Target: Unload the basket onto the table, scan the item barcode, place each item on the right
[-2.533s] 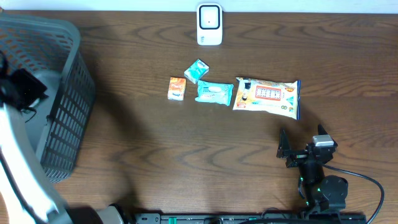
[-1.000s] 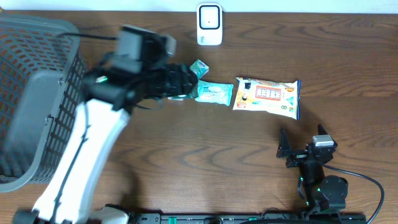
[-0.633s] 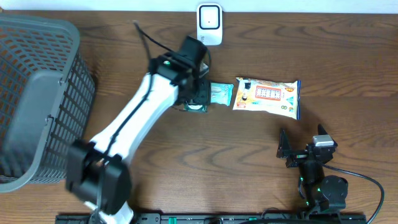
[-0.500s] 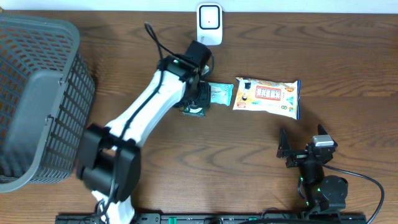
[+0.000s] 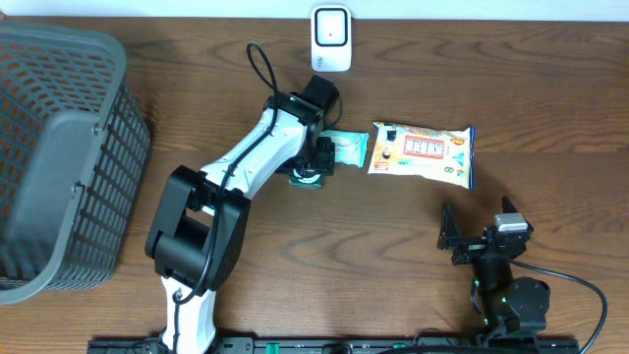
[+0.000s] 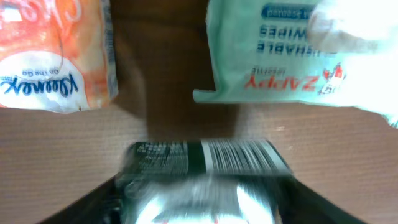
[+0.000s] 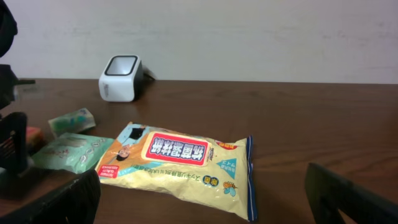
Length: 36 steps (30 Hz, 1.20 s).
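A small packet (image 6: 205,158) with a dark end and a barcode stripe sits between the fingers of my left gripper (image 6: 208,180), filling the gap. It is low over the table and blurred. From overhead, the left gripper (image 5: 309,169) is just in front of the teal wipes pack (image 5: 346,147), with the packet (image 5: 308,177) at its tip. The white scanner (image 5: 331,39) stands at the table's far edge, well beyond the gripper. My right gripper (image 5: 479,228) rests open and empty near the front right; the right gripper (image 7: 202,174) faces the yellow pack (image 7: 180,162).
An orange tissue pack (image 6: 56,56) and the wipes pack (image 6: 298,56) lie just past the held packet. A small teal pack (image 7: 71,121) lies behind them. The yellow pack (image 5: 423,152) lies to their right. A grey basket (image 5: 59,147) fills the left side.
My left arm swung from over the basket to the table's middle. Its gripper settled in front of the orange and teal packs. The right arm has not moved.
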{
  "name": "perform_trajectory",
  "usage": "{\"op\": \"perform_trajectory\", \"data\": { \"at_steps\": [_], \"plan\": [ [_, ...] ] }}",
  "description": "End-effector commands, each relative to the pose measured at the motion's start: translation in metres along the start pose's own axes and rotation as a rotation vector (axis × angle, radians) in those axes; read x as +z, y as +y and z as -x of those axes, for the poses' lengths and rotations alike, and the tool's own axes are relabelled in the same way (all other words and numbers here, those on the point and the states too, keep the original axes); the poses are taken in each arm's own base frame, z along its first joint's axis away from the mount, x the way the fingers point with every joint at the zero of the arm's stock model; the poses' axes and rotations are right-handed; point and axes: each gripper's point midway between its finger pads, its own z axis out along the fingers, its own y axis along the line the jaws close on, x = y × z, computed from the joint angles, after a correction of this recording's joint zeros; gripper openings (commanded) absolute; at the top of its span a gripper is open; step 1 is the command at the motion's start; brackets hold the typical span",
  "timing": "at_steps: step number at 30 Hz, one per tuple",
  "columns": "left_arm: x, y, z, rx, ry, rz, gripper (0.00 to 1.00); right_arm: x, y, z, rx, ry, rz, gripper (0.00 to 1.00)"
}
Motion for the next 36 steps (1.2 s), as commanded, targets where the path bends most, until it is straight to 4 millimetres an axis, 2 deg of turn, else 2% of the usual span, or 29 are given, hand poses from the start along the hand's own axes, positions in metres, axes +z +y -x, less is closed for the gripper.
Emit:
{"op": "perform_trajectory", "data": {
  "at_steps": [1,9,12,15,21,23,27,32,36],
  "plan": [
    [-0.002,0.001,0.005,0.003,-0.02,0.006,0.76,0.0,-0.001,-0.001,0.01,0.003,-0.003,0.99],
    [-0.004,0.001,0.006,0.002,-0.024,0.004,0.79,0.0,-0.001,-0.001,0.01,0.003,-0.003,0.99],
    [-0.014,0.004,0.008,-0.008,-0.038,-0.002,0.8,0.0,-0.001,-0.001,0.01,0.003,-0.003,0.99],
    [-0.04,0.008,0.016,-0.024,-0.086,-0.02,0.8,0.0,-0.001,-0.001,0.01,0.003,-0.003,0.99],
    [-0.124,0.025,0.031,-0.074,-0.278,-0.086,0.82,0.0,-0.001,-0.001,0.01,0.003,-0.003,0.99],
    [-0.155,0.037,0.03,-0.101,-0.341,-0.101,0.85,0.0,-0.001,-0.001,0.01,0.003,-0.003,0.99],
    [-0.204,0.067,0.02,-0.167,-0.433,-0.109,0.87,0.0,-0.001,-0.001,0.01,0.003,-0.003,0.99],
    [-0.239,0.106,0.0,-0.258,-0.485,-0.09,0.99,0.0,-0.001,-0.001,0.01,0.003,-0.003,0.99],
    [-0.249,0.126,-0.012,-0.311,-0.489,-0.072,0.98,0.0,-0.001,-0.001,0.01,0.003,-0.003,0.99]
  ]
}}
